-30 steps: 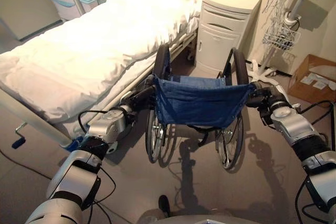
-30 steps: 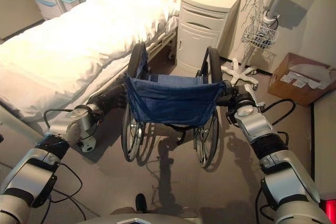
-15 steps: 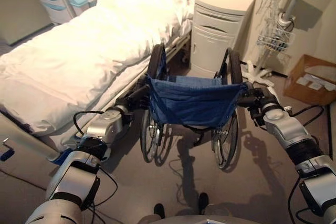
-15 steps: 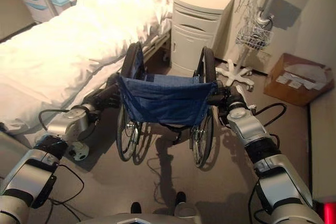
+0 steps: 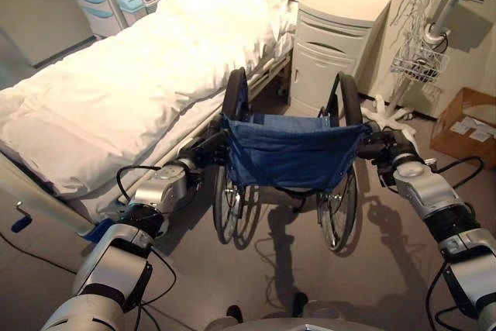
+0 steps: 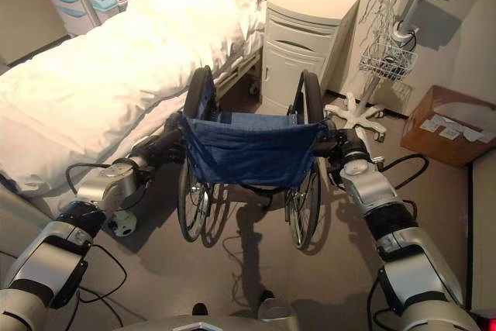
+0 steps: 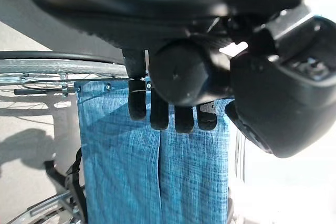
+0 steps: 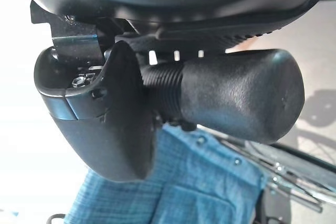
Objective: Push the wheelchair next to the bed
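Left robot hand (image 7: 173, 114) has its fingers curled over the wheelchair's left push handle (image 7: 186, 72), and the right robot hand (image 8: 100, 114) is wrapped around the right push handle (image 8: 236, 95), so you've got both grips. The wheelchair (image 5: 291, 153) sits on the floor just beside the bed (image 5: 124, 83), facing the nightstand (image 5: 333, 36). I'd guess it rolls easily but is fairly heavy and will swing if you push unevenly. The blue fabric backrest (image 5: 291, 149) is soft, so stick to the stiff handles.
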Controlling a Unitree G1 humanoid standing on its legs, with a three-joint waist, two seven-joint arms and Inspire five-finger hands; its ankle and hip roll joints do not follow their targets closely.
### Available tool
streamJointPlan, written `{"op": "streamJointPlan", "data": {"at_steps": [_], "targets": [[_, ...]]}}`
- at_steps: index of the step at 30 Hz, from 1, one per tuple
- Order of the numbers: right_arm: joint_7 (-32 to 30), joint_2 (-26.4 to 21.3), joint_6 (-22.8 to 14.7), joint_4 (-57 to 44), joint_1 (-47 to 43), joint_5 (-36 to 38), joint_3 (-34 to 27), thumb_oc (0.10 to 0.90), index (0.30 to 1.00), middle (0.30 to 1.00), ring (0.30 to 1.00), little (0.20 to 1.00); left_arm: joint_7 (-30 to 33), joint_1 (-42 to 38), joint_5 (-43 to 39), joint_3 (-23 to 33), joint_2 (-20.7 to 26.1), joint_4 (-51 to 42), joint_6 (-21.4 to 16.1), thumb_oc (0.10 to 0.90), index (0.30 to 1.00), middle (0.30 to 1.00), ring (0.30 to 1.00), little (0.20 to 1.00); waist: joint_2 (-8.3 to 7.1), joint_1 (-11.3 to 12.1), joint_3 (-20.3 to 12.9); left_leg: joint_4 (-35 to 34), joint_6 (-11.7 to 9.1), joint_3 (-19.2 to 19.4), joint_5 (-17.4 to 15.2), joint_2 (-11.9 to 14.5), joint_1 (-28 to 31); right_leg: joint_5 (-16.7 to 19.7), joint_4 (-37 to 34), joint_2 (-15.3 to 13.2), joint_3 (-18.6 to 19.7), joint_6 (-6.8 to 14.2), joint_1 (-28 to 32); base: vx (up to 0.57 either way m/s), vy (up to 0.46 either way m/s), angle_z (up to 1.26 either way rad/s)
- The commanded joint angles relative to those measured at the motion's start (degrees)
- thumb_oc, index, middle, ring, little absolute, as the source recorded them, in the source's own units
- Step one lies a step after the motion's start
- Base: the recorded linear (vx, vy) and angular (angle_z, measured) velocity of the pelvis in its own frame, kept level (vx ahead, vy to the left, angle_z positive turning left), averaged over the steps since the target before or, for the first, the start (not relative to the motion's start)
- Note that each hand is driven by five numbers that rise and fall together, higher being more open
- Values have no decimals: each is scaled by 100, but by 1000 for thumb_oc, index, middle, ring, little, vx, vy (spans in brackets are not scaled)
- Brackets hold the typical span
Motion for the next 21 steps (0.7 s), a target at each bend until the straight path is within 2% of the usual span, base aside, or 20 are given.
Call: {"op": "streamJointPlan", "data": {"at_steps": [1,2,3,4,6,7,13,14,15,16,17,18,19,21], "targets": [[289,482,-796,-312,-269,983,458,400,300,300,300,300,3,-570,7,201,145,-124,-572,400,300,300,300,300,-34,245,-52,1433,-9,338,125,-173,-83,154,131,55,169,43,20,116,16,-6],[265,505,-809,-278,-294,963,465,400,300,300,300,300,-10,-561,21,188,135,-131,-589,400,300,300,300,300,-20,279,-28,1187,19,348,96,-152,-100,116,116,72,182,62,112,172,100,-21],[214,535,-805,-236,-340,936,475,400,300,300,300,300,-21,-545,3,172,141,-173,-610,400,300,300,300,300,17,361,-25,363,77,335,120,-195,-159,77,22,107,216,122,270,161,115,-18],[186,540,-804,-234,-342,934,481,400,300,300,300,300,-25,-549,-23,159,149,-177,-617,400,300,300,300,300,36,396,-39,115,72,314,198,-215,-210,69,-15,129,222,129,310,147,105,-15],[132,513,-809,-211,-367,1008,486,400,300,300,300,300,-31,-583,-91,112,153,-162,-637,400,300,300,300,300,9,443,-35,305,94,179,192,-277,-363,40,-15,102,270,110,356,87,59,-22],[120,498,-827,-168,-389,1038,499,400,300,300,300,300,-9,-620,-53,103,92,-152,-624,400,300,300,300,300,3,426,-79,95,202,173,-101,-388,-240,26,-15,58,289,163,340,105,107,-35],[332,425,-953,-160,-149,949,387,400,300,300,300,300,28,-662,-51,108,106,-53,-535,400,300,300,300,300,134,300,-281,-658,244,257,-100,-518,317,70,-124,118,197,231,324,84,82,-7],[377,410,-960,-181,-85,950,361,571,556,556,556,556,25,-668,-68,112,142,-19,-534,400,300,300,300,300,157,272,-319,-778,257,243,-84,-541,374,74,-128,141,213,240,291,52,62,2],[378,406,-961,-185,-68,948,355,709,764,764,764,764,18,-672,-63,111,156,-7,-527,400,300,300,300,300,165,265,-329,-817,260,239,-74,-548,391,77,-130,146,214,244,281,45,73,-1],[389,396,-981,-178,-7,937,332,800,900,900,900,900,29,-669,-41,98,185,40,-554,400,300,300,300,300,196,251,-360,-991,272,253,-37,-564,454,89,-159,168,192,257,261,30,59,-2],[380,392,-989,-171,3,954,331,800,900,900,900,900,41,-674,-22,98,198,62,-555,563,545,545,545,545,203,248,-371,-1051,279,261,-24,-572,476,98,-183,175,177,264,258,24,51,-2],[385,387,-994,-170,15,951,321,800,900,900,900,900,52,-669,3,103,206,66,-548,634,651,651,651,651,205,246,-375,-1084,286,261,-21,-579,488,102,-195,179,174,267,256,10,45,-3],[388,369,-1002,-167,31,954,294,800,900,900,900,900,106,-660,55,120,228,61,-510,800,900,900,900,900,209,244,-383,-1135,298,269,-14,-592,507,115,-222,183,167,271,253,-2,55,-2],[348,340,-994,-181,24,991,271,800,900,900,900,900,130,-658,112,127,262,75,-539,800,900,900,900,900,210,242,-385,-1155,316,284,-17,-611,518,136,-243,178,161,286,247,-14,62,-3]]}}
